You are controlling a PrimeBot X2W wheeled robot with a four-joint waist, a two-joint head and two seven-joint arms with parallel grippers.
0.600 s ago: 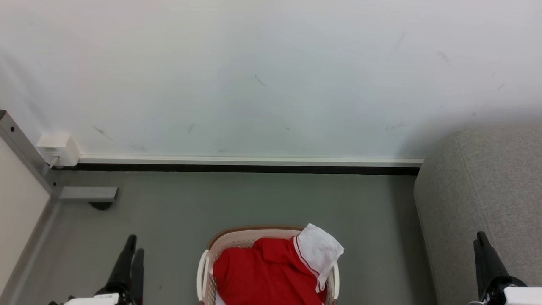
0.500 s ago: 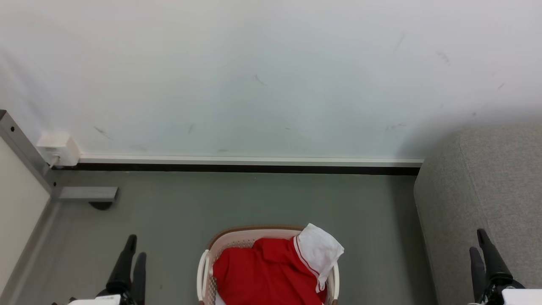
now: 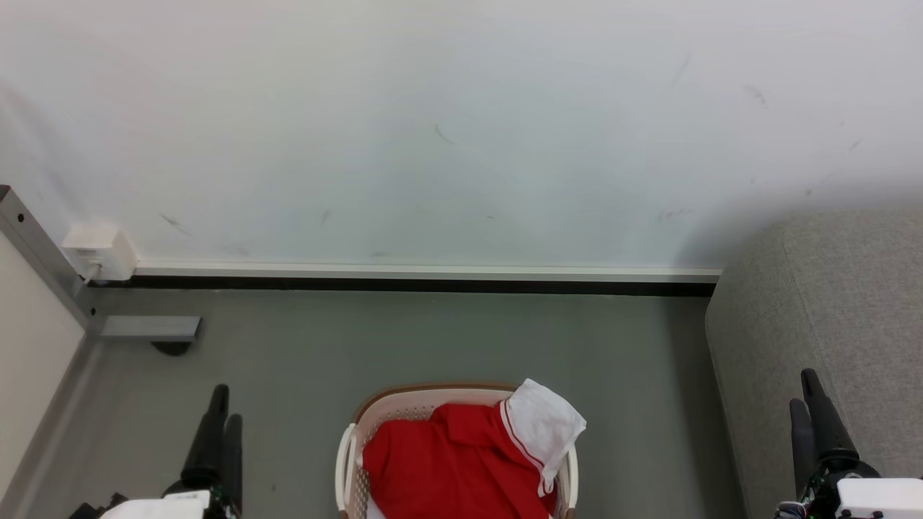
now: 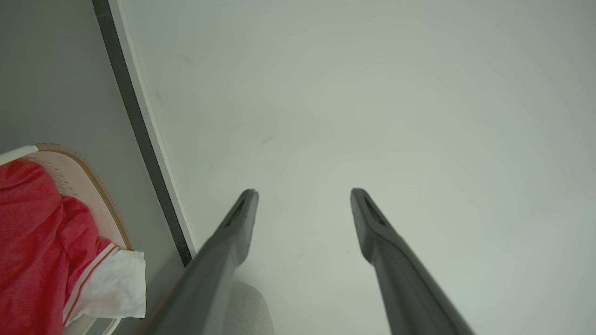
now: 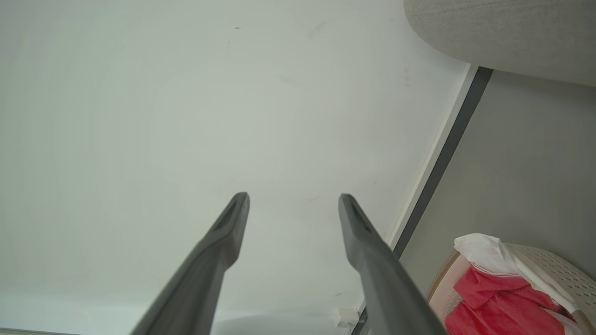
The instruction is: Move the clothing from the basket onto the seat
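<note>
Both wide and empty: left gripper (image 3: 225, 409), right gripper (image 3: 802, 391).
We note the fingers of each spread far apart, touching nothing, either side of the basket (image 3: 395, 405) on the grey floor (image 3: 433, 339). The red clothing (image 3: 447, 468) lies heaped inside, its white panel draped over the rim. The seat (image 3: 829, 303) stands right, apart from the basket.

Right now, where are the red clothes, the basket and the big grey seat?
clothing (image 3: 447, 468): head view, red fabric in the middle.
basket (image 3: 395, 409): head view, holey far wall.
seat (image 3: 829, 324): head view, grey fabric past its rounded corner.
</note>
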